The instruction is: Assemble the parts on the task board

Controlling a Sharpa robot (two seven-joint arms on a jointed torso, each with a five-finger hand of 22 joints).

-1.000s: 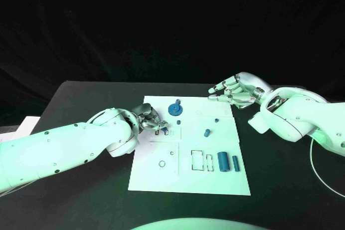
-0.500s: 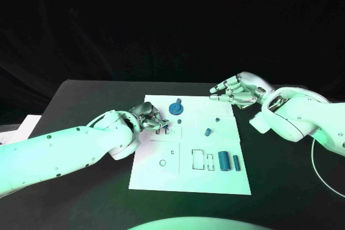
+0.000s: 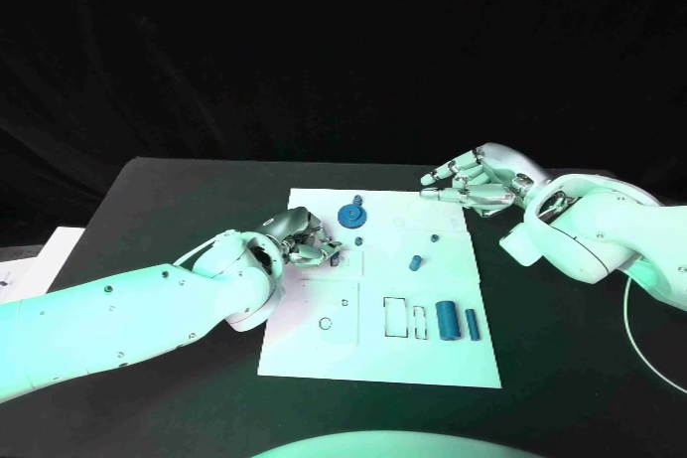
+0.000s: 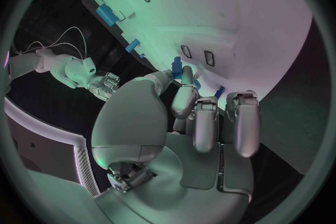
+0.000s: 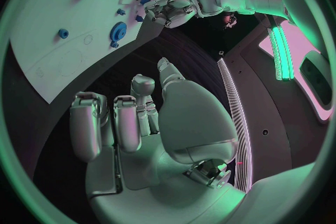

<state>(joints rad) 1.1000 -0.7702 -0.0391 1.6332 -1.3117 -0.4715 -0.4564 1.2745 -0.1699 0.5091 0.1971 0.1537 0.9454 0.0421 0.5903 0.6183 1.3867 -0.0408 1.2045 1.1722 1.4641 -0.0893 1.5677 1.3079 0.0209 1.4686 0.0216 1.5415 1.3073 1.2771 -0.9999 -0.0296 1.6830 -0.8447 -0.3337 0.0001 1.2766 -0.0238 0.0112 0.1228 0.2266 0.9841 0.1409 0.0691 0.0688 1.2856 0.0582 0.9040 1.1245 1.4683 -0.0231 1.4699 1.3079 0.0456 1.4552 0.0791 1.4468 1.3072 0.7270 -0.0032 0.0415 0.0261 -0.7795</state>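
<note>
- The left hand (image 3: 297, 236) is pinching a small blue part (image 4: 180, 71) between its fingertips, just over the two small slots (image 4: 197, 55) on the task board (image 3: 323, 294).
- Risk: the part could be tilting at slot entry and jamming or slipping from the pinch.
- The right hand (image 3: 470, 179) is hovering at the board's far corner, fingers loosely curled on nothing.
- The blue gear (image 3: 349, 217) and a small peg (image 3: 355, 241) are standing close by, crowding the approach.
</note>
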